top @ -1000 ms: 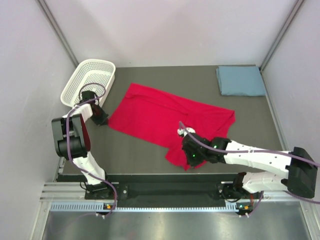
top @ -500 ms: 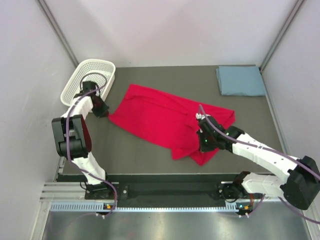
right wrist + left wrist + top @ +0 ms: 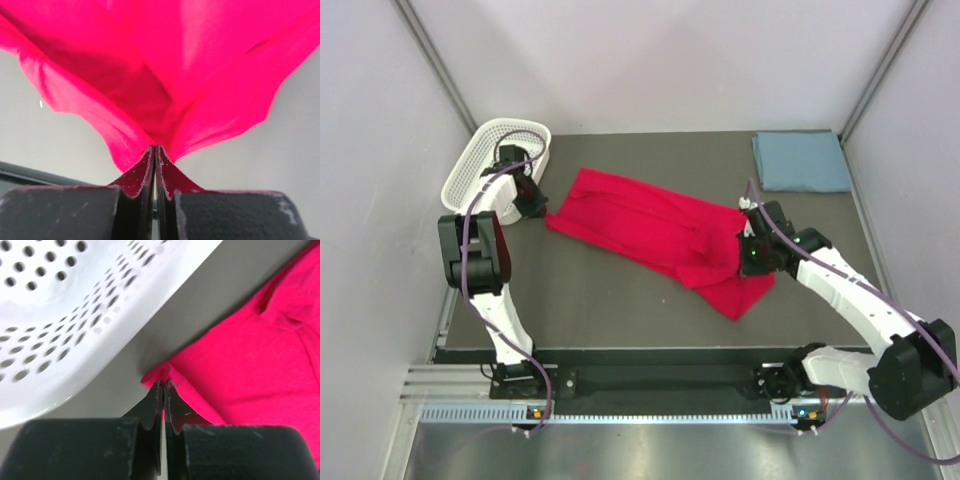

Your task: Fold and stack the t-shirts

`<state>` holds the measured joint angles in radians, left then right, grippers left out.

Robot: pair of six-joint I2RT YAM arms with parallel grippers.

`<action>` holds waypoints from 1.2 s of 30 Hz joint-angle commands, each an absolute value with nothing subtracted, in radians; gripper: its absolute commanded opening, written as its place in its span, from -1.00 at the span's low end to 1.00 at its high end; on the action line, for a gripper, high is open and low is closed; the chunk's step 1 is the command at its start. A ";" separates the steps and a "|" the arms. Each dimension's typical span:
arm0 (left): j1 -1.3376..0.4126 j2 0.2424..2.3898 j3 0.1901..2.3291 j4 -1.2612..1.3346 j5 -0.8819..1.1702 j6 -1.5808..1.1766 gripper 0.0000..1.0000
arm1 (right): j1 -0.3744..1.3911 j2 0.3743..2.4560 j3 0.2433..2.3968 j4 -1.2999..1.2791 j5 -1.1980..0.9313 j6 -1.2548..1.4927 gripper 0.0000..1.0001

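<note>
Hold firm with left fingers, clamped on the red t-shirt corner beside the basket; draw right fingers, clamped on its raised hem, level across the counter; avoid bunching.

We record a dark grey table with a matte, flat surface. Pale, plain walls enclose it: a back wall, a left wall and a right wall. A grey metal strut runs along each rear corner. At the near edge we note an aluminium rail, a perforated strip and brushed sheet metal. The light is even and diffuse.
</note>
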<state>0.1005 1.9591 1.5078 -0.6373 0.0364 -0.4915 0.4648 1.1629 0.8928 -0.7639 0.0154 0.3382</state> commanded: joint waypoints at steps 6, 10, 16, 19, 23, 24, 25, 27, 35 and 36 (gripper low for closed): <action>0.055 2.055 1.684 -0.649 0.020 -0.505 -1.00 | 0.331 1.290 1.031 -0.795 -0.038 0.177 -1.00; 0.035 2.111 1.753 -0.669 0.028 -0.515 -1.00 | 0.279 1.334 1.072 -0.801 -0.044 0.134 -1.00; 0.017 2.177 1.831 -0.710 0.009 -0.526 -1.00 | 0.230 1.393 1.121 -0.784 -0.043 0.094 -1.00; 0.017 2.195 1.845 -0.710 0.012 -0.535 -1.00 | 0.212 1.436 1.158 -0.781 -0.058 0.092 -1.00; 0.011 2.215 1.874 -0.710 0.015 -0.538 -1.00 | 0.201 1.477 1.204 -0.775 -0.064 0.092 -1.00; 0.008 2.227 1.890 -0.710 0.017 -0.538 -1.00 | 0.199 1.494 1.215 -0.778 -0.064 0.091 -1.00; 0.008 2.235 1.899 -0.712 0.018 -0.538 -1.00 | 0.193 1.500 1.223 -0.781 -0.064 0.092 -1.00; 0.003 2.253 1.924 -0.718 0.021 -0.548 -1.00 | 0.184 1.515 1.235 -0.779 -0.071 0.094 -1.00; 0.003 2.301 1.980 -0.722 0.025 -0.551 -1.00 | 0.163 1.566 1.282 -0.776 -0.071 0.103 -1.00; 0.003 2.316 2.005 -0.735 0.020 -0.548 -1.00 | 0.160 1.581 1.293 -0.778 -0.074 0.101 -1.00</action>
<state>0.0029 2.2955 1.9377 -0.7280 0.0319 -0.5472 0.1810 1.5612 1.2327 -0.7910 -0.0719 0.1074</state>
